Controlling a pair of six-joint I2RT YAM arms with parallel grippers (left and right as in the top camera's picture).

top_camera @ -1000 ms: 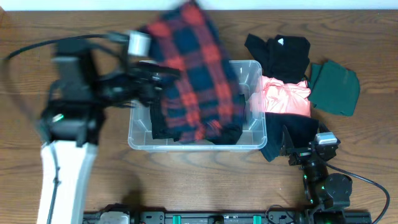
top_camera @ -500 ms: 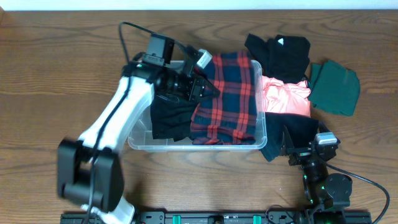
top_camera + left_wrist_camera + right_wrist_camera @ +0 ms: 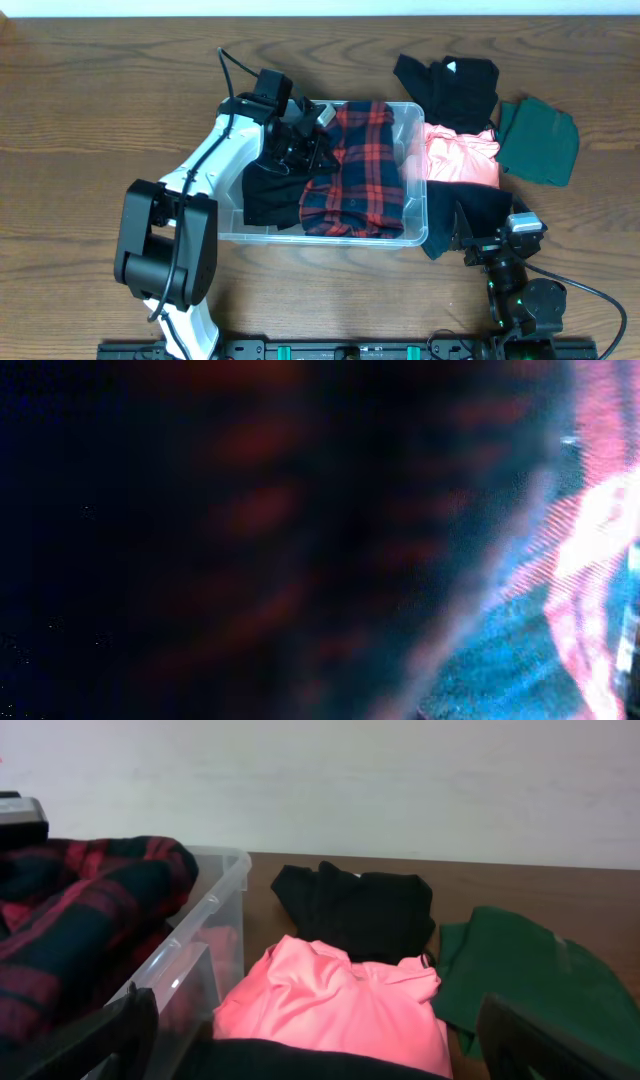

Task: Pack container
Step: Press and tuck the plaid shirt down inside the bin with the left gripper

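Note:
The clear plastic container (image 3: 419,216) stands mid-table and also shows at the left of the right wrist view (image 3: 218,880). Inside lie a black garment (image 3: 268,192) and a red plaid shirt (image 3: 361,172), which bulges over the rim (image 3: 90,915). My left gripper (image 3: 312,142) is down inside the container at the plaid shirt's left edge and appears shut on it. The cloth (image 3: 250,540) fills the left wrist view as a dark blur, hiding the fingers. My right gripper (image 3: 497,237) is open and empty, low over a black garment (image 3: 472,214) right of the container; it also shows in the right wrist view (image 3: 320,1055).
A pink garment (image 3: 462,160) lies against the container's right wall (image 3: 340,1005). Another black garment (image 3: 450,82) lies behind it (image 3: 360,910). A dark green garment (image 3: 540,140) lies at the far right (image 3: 530,970).
My left arm swung the plaid shirt from above the container's back edge down into it; the shirt now lies bunched narrower in the right half. The right arm has not moved.

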